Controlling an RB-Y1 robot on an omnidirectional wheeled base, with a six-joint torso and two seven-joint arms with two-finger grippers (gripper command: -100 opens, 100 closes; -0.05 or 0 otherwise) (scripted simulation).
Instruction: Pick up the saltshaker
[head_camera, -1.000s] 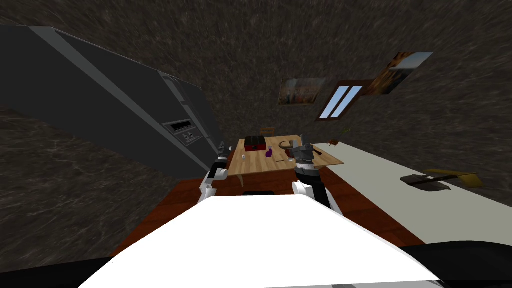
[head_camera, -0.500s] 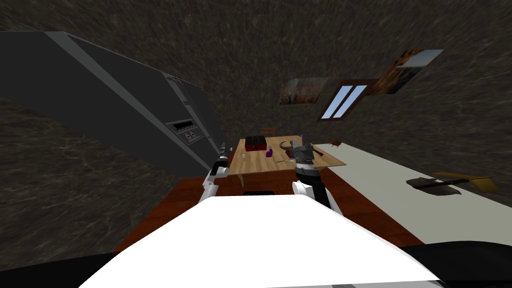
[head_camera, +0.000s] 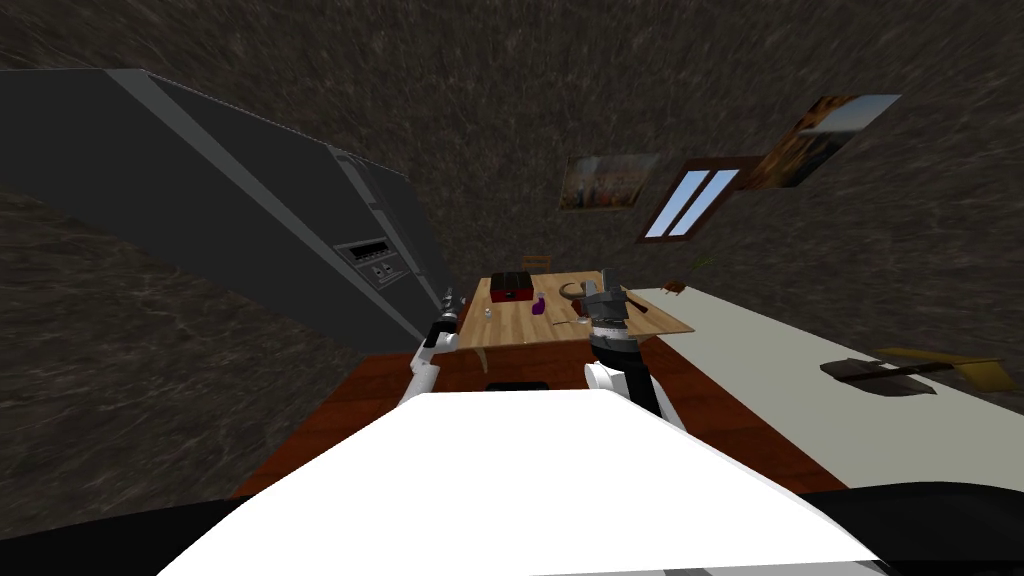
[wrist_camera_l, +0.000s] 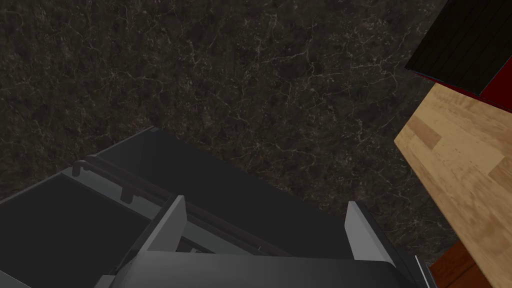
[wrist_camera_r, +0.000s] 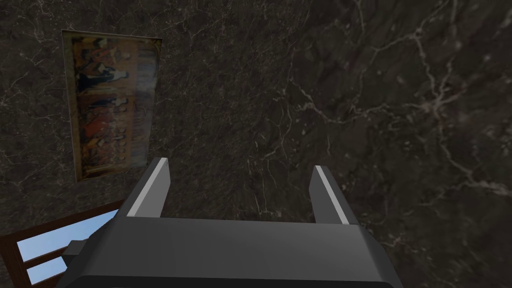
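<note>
The saltshaker (head_camera: 487, 313) is a small pale item standing near the left edge of the wooden table (head_camera: 520, 325). My left gripper (head_camera: 449, 300) hovers just off that edge, left of the shaker, fingers open with nothing between them. In the left wrist view the left gripper (wrist_camera_l: 265, 222) faces the dark wall and the fridge, with the table's edge (wrist_camera_l: 460, 165) off to one side. My right gripper (head_camera: 607, 285) is raised over the table's right part. In the right wrist view the right gripper (wrist_camera_r: 240, 190) is open and empty.
A red and black box (head_camera: 510, 286) sits at the table's back, a purple item (head_camera: 538, 305) in the middle, and a dark curved item (head_camera: 572, 290) beside my right hand. A dark fridge (head_camera: 300, 230) stands to the left, a pale counter (head_camera: 800, 380) to the right.
My left hand has shifted a little toward the table's edge and turned. The head camera has swung slightly, sliding the window and pictures to the right. The right arm holds still.
</note>
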